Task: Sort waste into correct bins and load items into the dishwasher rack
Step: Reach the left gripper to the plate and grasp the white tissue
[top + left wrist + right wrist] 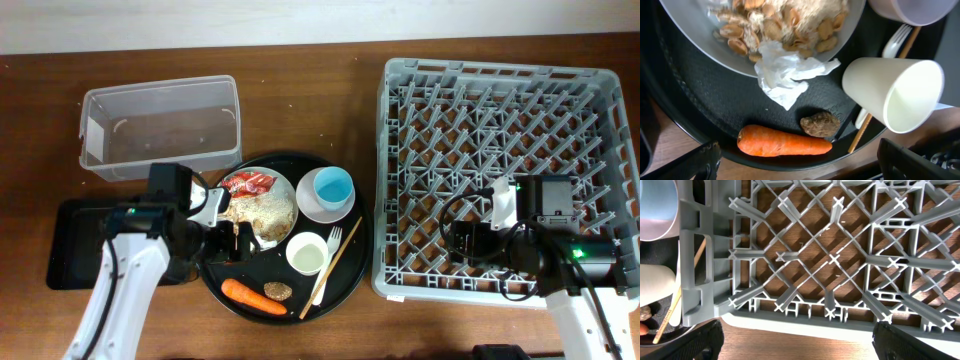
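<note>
While the right gripper (pixel 799 340) hung low over the near-left corner of the dishwasher rack (pixel 500 170), its jaws were spread wide above the lattice floor. The rack filled the right side of the table. Left of it lay the round black tray (pixel 215 285), and the left gripper (pixel 799 162) hovered over that tray's left part, fingers equally wide apart and gripping nothing. The clear tub (pixel 160 125) stood behind the round tray, and the shallow black tray (pixel 70 245) lay under the left arm.

On the round tray, the white plate (pixel 288 200) carried the beige grains (pixel 265 208) and the red wrapper (pixel 247 183). The light blue cup (pixel 332 187) sat in the bowl (pixel 312 208) beside it. The small white cup (pixel 895 95) stood next to the fork (pixel 330 255) and stick (pixel 340 262). The carrot (pixel 782 141) lay at the near rim, the crumpled napkin (pixel 785 75) against the plate's edge, and the small brown piece (pixel 820 123) just beside the carrot.
</note>
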You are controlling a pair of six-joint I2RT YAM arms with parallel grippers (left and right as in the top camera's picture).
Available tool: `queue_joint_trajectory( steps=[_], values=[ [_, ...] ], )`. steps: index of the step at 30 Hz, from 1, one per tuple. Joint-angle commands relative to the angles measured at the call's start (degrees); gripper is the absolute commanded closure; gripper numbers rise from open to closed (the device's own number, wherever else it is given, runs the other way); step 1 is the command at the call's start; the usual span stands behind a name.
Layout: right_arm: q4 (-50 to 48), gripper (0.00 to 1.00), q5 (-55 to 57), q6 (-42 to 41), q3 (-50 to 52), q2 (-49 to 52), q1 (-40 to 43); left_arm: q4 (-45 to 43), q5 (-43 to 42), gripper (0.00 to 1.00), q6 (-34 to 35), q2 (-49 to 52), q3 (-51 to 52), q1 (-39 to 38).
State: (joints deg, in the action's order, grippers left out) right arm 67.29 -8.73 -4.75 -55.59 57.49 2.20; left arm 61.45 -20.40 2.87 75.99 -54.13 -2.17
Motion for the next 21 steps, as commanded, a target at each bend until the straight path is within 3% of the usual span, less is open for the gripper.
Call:
queue_joint_trajectory(
  steps=[1,4,6,10,21],
  values=[
    [0.0,0.02,-0.5,-0.5,-1.1,-0.1,-0.3,-0.3,-0.6,0.01,1.0,4.5,-1.0,0.1],
    [0.0,0.02,-0.5,-0.5,-1.1,-0.1,-0.3,-1.4,-0.6,0.09,1.0,7.1,-1.0,0.1],
    [0.0,0.02,-0.5,-0.5,-1.1,-0.1,-0.3,-2.5,-0.7,0.29,1.0,8.6,-1.0,0.1],
    [0.0,0.02,-0.5,-0.5,-1.1,-0.1,-0.3,-3.7,-0.7,0.43,1.0,10.3,-1.0,0.1],
    [0.0,0.02,-0.5,-0.5,-1.1,-0.1,-0.3,-7.4,-1.2,0.54,1.0,13.2,-1.0,-3.2]
  ],
)
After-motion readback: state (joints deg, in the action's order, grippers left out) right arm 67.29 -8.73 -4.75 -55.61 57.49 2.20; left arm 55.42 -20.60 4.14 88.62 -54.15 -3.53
